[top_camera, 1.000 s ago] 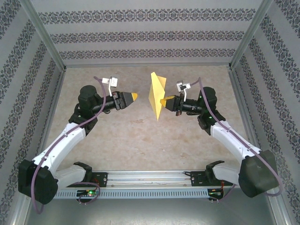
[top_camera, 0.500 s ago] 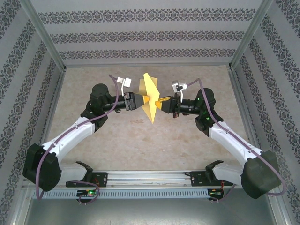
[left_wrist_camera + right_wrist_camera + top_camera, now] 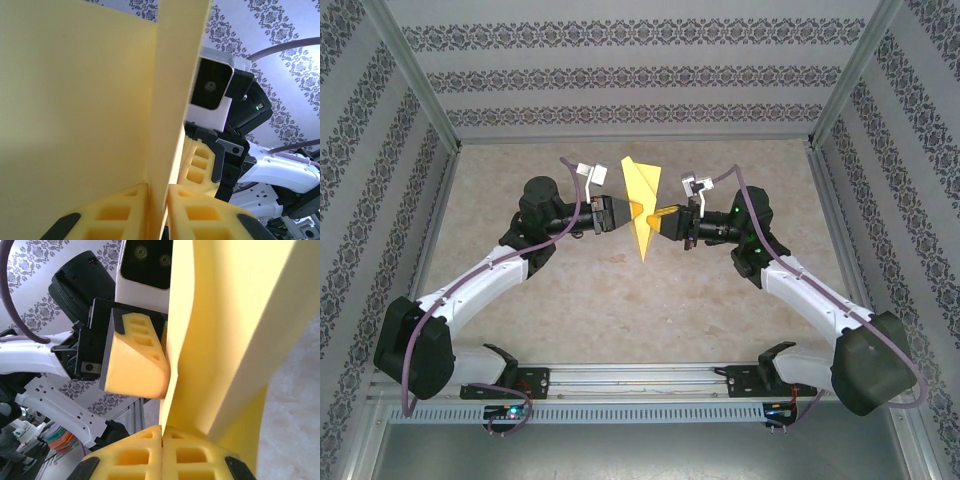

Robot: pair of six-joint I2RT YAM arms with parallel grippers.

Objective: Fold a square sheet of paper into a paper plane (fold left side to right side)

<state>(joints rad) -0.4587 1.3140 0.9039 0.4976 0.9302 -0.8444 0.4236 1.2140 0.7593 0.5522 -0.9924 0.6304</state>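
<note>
Paper plane [image 3: 642, 190], made of thin yellow paper, is being held up in the air over the middle of the counter [image 3: 570, 290]. It is being pinched from two sides at once. The left end effector [image 3: 628, 210] is being closed on its left side, and the right end effector [image 3: 664, 214] is being held tight shut on its right side. The two are being held tip to tip, very near each other, with the paper between them.

In the left wrist view, the paper plane [image 3: 75, 100] is being seen as a big yellow wall with a fold line running up it. Its lower edge is being gripped between two yellow fingers [image 3: 115, 210]. In the right wrist view, the paper's edge is being clamped where two yellow fingers [image 3: 125, 455] are meeting. One finger [image 3: 140, 357] of the left end effector is being pressed against the paper from the other side.

In the top view, the wide end is being pointed at the back wall [image 3: 640, 80] and the sharp tip at the arm bases [image 3: 505, 368].
</note>
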